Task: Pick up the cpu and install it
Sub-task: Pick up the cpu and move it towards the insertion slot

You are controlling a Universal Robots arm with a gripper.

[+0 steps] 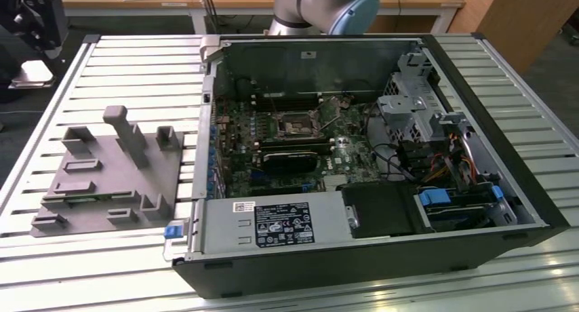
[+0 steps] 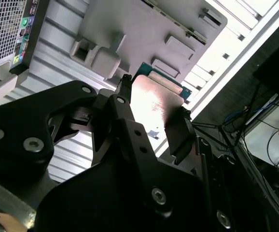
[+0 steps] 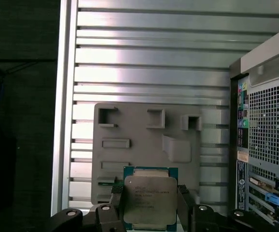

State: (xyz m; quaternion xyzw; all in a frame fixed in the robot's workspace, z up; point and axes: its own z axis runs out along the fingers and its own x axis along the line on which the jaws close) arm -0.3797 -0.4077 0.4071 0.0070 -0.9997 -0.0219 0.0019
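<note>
The hand (image 3: 150,194) clamps the cpu (image 3: 150,205) between two black fingers (image 3: 116,195); it is at the top left in the exterior view.

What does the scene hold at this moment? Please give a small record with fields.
gripper: shut on the cpu, one finger on each of two opposite edges
cpu: held with its metal top facing the first wrist view; lifted off the grey tray
grey tray: lies flat on the slatted table, at the exterior view's left of the computer case
computer case: lies on its side, open
socket: on the board inside the case
task state: cpu picked up, not yet installed
</note>
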